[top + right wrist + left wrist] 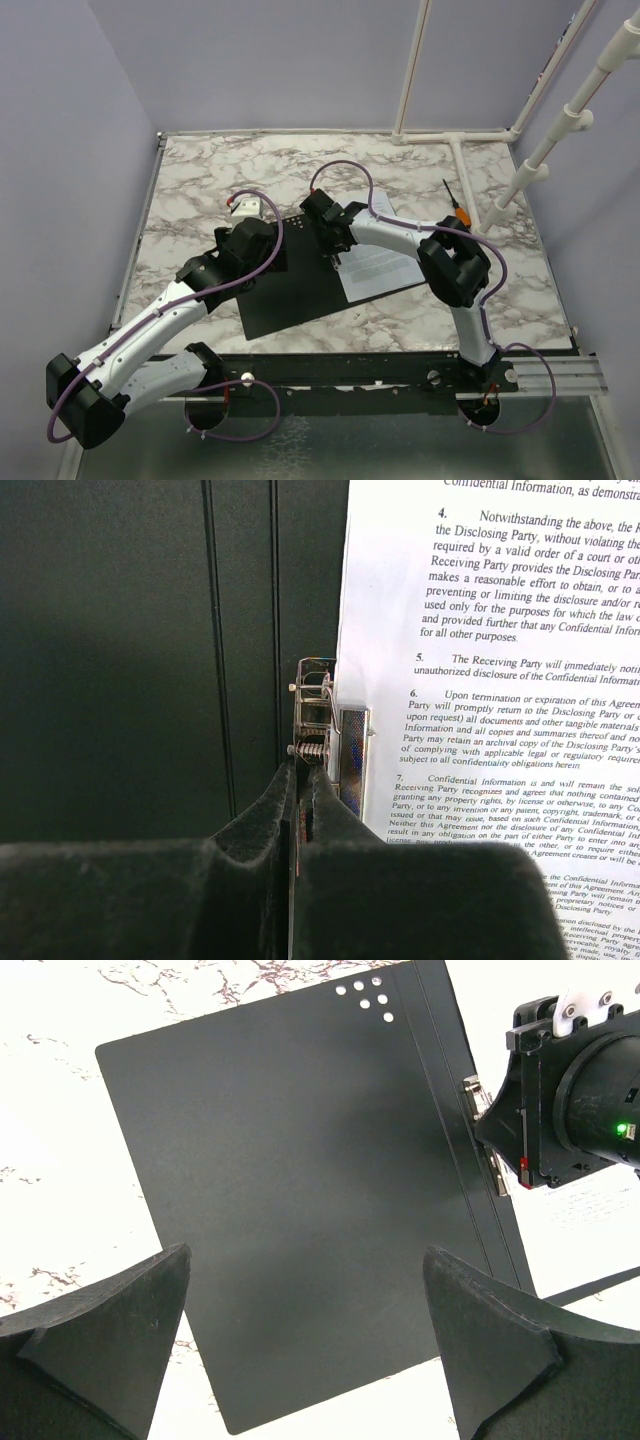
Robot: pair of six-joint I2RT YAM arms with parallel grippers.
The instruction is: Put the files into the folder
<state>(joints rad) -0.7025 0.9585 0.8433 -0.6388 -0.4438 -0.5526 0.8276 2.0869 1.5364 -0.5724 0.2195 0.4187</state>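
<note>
Evidently right gripper [300, 785] pinches shut on the metal clip [315, 705], centre frame, likely working it over the edge of the files [490, 680]; left gripper [305, 1270] hovers wide above the folder [290, 1160], left leaf.

Robotics lab cell, this: plain lilac partition walls [70, 150] box in a marble-patterned tabletop [200, 190], white plastic pipe frame [572, 118] at right.

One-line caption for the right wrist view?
Right gripper pinches the metal clip of the open folder, printed sheet alongside.
</note>
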